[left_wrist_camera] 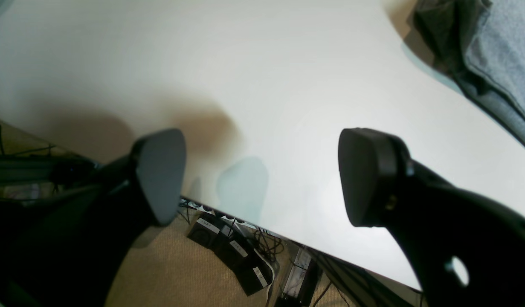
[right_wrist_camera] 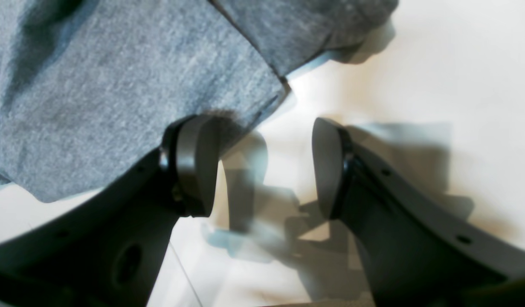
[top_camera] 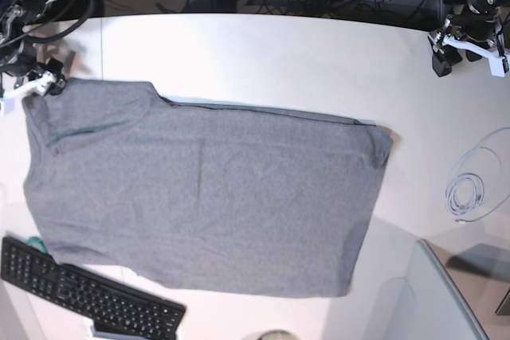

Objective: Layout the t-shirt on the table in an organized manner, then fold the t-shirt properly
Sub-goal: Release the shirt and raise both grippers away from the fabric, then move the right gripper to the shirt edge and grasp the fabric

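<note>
The heather-grey t-shirt (top_camera: 207, 189) lies spread flat on the white table (top_camera: 263, 53), with a sleeve folded over at its right end. My right gripper (top_camera: 36, 84) is at the shirt's far left corner. In the right wrist view it (right_wrist_camera: 260, 166) is open and empty, one finger (right_wrist_camera: 194, 166) over the shirt's edge (right_wrist_camera: 117, 85), the other over bare table (right_wrist_camera: 437, 64). My left gripper (top_camera: 446, 57) is at the table's far right, away from the shirt. In the left wrist view it (left_wrist_camera: 262, 179) is open and empty above the table (left_wrist_camera: 245, 64), with the shirt (left_wrist_camera: 501, 55) at top right.
A black keyboard (top_camera: 88, 296) lies at the front left, overlapping the shirt's lower edge. A coiled white cable (top_camera: 466, 193) lies at the right. A grey box (top_camera: 414, 300) stands at the front right. Past the table edge, power bricks (left_wrist_camera: 232, 251) lie on the floor.
</note>
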Robot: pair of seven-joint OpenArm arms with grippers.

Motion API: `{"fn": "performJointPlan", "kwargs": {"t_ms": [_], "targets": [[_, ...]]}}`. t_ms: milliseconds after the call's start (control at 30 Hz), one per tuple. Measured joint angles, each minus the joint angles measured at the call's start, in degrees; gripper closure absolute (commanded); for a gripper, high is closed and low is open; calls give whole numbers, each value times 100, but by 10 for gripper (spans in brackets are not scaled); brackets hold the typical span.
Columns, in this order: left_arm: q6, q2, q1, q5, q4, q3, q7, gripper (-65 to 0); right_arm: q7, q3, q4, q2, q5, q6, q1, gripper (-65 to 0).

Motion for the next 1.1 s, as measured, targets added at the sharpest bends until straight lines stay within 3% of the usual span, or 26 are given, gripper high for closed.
{"fn": "performJointPlan", "kwargs": {"t_ms": [333,533,633,767,867,1100], "targets": [[0,-2,0,0,0,0,0,-533,-17,0,-13,-4,-2,2,33,-309],[0,-2,-11,0,0,0,0,-533,-107,-26,-26,-33,-24,4,83,-90],[0,-2,-11,2,0,0,0,-533,-127,-26,-28,-39,-26,4,81,-42],[0,0,-11,0,0,0,0,-533,-201,-26,-15,-39,-24,13,90,-8],[0,-7,-17,0,-79,0,-2,-533,-627,-26,74,-42,-68,310,166,-6],[0,-4,-28,15,-273,2,0,-533,-1499,-26,706,-42,-50,332,446,-6]]}}
